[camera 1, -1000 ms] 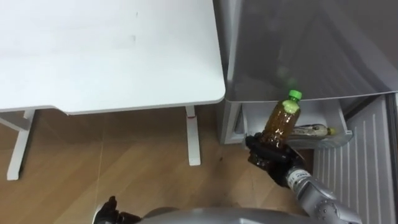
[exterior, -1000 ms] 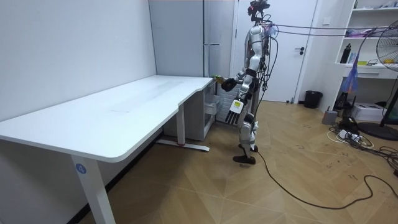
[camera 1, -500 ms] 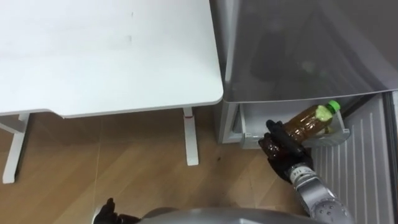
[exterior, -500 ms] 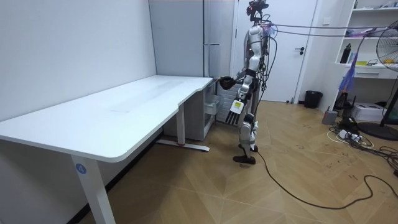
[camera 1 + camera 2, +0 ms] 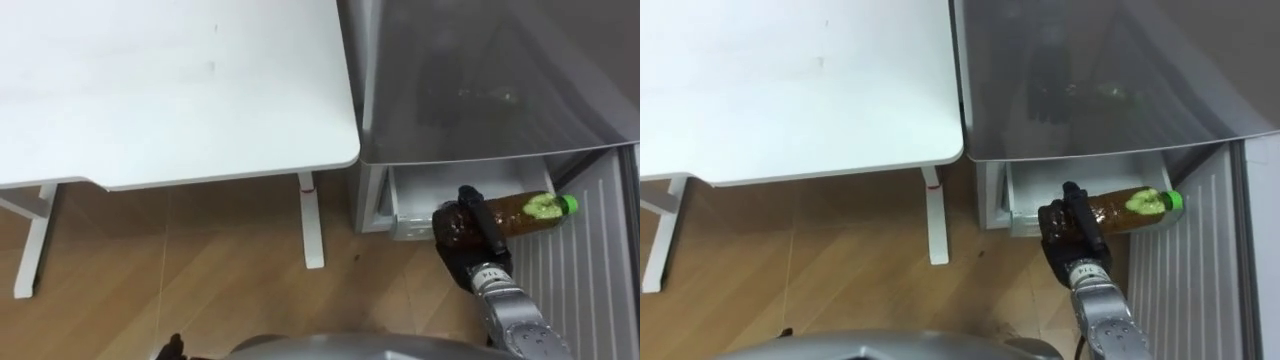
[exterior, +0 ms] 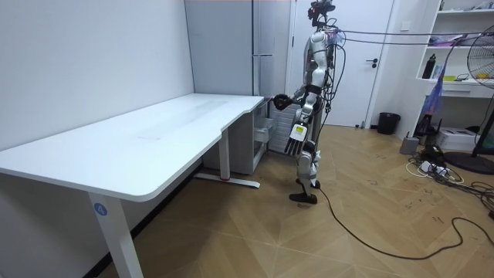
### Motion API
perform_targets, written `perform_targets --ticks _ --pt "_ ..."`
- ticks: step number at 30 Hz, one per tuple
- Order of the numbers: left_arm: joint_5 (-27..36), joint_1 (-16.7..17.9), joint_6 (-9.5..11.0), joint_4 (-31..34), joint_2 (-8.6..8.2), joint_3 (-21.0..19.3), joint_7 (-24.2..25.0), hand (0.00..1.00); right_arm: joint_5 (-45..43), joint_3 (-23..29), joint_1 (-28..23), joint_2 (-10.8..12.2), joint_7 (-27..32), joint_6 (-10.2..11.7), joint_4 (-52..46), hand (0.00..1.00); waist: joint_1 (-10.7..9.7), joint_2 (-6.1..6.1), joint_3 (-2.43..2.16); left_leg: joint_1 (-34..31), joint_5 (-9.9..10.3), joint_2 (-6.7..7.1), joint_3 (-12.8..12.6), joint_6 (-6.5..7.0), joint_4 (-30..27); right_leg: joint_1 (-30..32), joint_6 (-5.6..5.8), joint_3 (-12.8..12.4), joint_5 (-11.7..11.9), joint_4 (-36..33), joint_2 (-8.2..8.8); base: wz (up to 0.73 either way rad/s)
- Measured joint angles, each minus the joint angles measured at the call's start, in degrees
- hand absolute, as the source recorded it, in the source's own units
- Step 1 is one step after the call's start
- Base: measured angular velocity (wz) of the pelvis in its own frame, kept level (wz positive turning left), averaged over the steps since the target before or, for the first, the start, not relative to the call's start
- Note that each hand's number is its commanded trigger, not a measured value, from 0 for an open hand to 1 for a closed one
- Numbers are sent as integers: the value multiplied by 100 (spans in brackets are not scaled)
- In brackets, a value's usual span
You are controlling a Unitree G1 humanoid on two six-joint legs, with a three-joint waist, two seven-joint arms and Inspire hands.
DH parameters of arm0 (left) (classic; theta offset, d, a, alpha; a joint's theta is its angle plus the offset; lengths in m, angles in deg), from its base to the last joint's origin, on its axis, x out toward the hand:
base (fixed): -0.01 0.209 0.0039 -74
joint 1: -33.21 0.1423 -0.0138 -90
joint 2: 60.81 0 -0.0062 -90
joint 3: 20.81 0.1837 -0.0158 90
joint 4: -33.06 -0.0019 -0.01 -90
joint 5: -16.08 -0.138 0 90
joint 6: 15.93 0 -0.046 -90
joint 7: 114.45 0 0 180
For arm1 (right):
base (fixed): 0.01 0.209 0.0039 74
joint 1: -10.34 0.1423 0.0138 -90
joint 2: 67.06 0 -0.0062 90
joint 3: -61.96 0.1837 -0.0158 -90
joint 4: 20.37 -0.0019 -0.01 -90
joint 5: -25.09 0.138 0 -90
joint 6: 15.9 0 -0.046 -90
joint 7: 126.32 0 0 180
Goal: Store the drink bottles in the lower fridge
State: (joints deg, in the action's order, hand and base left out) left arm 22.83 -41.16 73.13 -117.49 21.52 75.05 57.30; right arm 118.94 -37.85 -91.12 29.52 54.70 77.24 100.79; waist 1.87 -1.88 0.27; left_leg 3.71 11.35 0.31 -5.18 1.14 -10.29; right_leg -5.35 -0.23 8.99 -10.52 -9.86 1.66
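My right hand (image 5: 462,228) fingers (image 5: 480,212) clamp the bottle (image 5: 522,209) base; it lies sideways over the open fridge drawer (image 5: 410,190).

- Right hand (image 5: 472,222): black all over, with slim, segmented black fingers.
- The wrist behind it is a short silvery collar with a dark band, followed by a rounded forearm shell in smooth grey.
- Left hand (image 6: 295,141): pale back, with dark fingers showing as stripes.
- In the room view, the torso and limbs wear silver-white shells with black joints, a dark head unit and dark feet.
- Thin ropes run from the shoulders towards the room view's right, and a dark cable trails across the floor.
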Motion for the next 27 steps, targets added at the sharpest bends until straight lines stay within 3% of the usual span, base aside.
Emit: perform_targets --ticks 7,19,23,27 --pt "-11 45 -43 -2 -1 4 19 0 51 0 0 9 -39 3 -5 100 1 6 24 -3 0 8 62 0 -40 -50 1 55 -2 28 6 4" --pt "-440 62 -168 24 -1 -11 140 0 170 247 32 21 -39 7 -13 100 11 -4 11 -117 -2 35 81 3 -74 64 21 63 -18 16 31 0" --pt "-449 12 -178 19 -1 -17 166 0 289 373 203 25 -61 56 177 100 17 -33 -2 -274 -3 29 96 3 -120 166 19 78 -16 4 29 2" --pt "-457 -115 -181 19 15 -12 218 0 285 435 564 27 -177 44 706 100 2 -12 14 -437 -9 38 163 10 -162 290 15 135 -14 1 33 9"
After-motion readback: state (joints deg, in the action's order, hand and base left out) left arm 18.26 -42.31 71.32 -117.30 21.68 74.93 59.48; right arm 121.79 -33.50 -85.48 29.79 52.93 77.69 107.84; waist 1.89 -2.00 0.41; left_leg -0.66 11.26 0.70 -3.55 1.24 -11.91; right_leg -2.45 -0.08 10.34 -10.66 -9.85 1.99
